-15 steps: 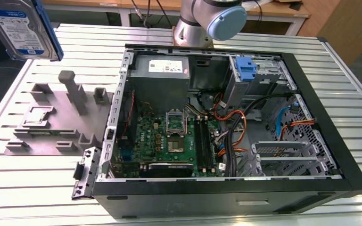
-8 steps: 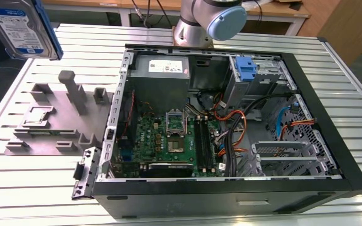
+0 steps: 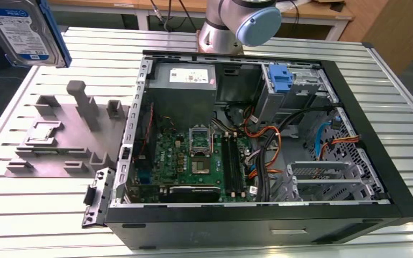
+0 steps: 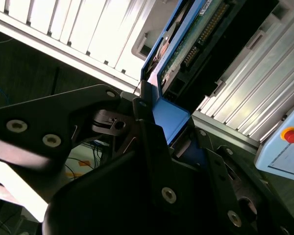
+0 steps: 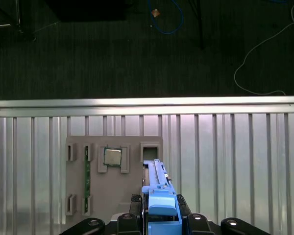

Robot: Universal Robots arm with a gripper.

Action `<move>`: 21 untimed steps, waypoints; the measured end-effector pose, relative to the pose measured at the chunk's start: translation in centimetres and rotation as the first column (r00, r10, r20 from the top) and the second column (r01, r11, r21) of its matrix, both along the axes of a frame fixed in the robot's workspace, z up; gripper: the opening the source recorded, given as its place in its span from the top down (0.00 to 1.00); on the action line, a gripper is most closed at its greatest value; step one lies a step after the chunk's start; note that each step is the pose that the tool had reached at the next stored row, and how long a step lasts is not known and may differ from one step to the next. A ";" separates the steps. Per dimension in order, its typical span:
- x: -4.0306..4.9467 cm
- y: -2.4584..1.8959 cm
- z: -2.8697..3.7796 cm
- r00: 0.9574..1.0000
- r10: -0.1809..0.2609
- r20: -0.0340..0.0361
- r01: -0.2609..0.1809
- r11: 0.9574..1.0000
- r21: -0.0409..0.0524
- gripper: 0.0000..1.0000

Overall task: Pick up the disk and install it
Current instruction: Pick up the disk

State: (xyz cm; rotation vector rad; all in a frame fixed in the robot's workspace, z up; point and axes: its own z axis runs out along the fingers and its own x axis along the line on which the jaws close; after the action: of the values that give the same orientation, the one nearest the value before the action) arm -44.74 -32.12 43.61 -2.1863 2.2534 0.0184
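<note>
Ribbed aluminium bench (image 3: 41, 215) carrying an opened computer case (image 3: 264, 217) and, at the exterior view's left, a grey parts fixture (image 3: 56, 145). Nearest the wrist cameras, the gripper (image 5: 161, 213) is clamped on the disk (image 3: 23, 32) by the end of its blue carrier rail. Both wrist views show black fingers (image 4: 152, 142) pressed against the blue plastic. This hold probably leaves the drive body free to enter a bay. The disk hangs edge-down in the air, clear of the bench and above the fixture, with its circuit-board side towards the second wrist view. Beneath it, the fixture's pockets hold a processor chip (image 5: 112, 157) and a memory stick (image 5: 87, 181), each apparently kept at a known place for pickup. Farther off, at the case's far corner, the drive cage (image 3: 303, 86) and its fixed blue bracket (image 3: 282, 80) stand beside the power supply (image 3: 185, 80). The disk is well apart from the cage and not yet installed.
</note>
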 end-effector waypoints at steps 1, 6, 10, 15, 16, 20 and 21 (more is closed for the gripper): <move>0.00 0.00 0.03 1.000 0.000 0.000 0.000 1.000 0.000 0.63; 0.00 0.00 0.26 1.000 0.000 0.000 0.000 1.000 0.000 0.63; 0.00 0.00 0.32 1.000 0.000 0.000 0.000 1.000 0.000 0.63; 0.00 0.00 0.48 1.000 0.000 0.000 0.000 1.000 0.000 0.63; 0.00 0.00 0.52 1.000 0.000 0.000 0.000 1.000 0.000 0.63; 0.00 0.00 0.62 1.000 0.000 0.000 0.000 1.000 0.000 0.63; 0.00 0.00 0.64 1.000 0.000 0.000 0.000 1.000 0.000 0.63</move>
State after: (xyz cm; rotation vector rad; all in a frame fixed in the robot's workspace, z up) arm -44.74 -32.12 44.25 -2.1863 2.2534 0.0184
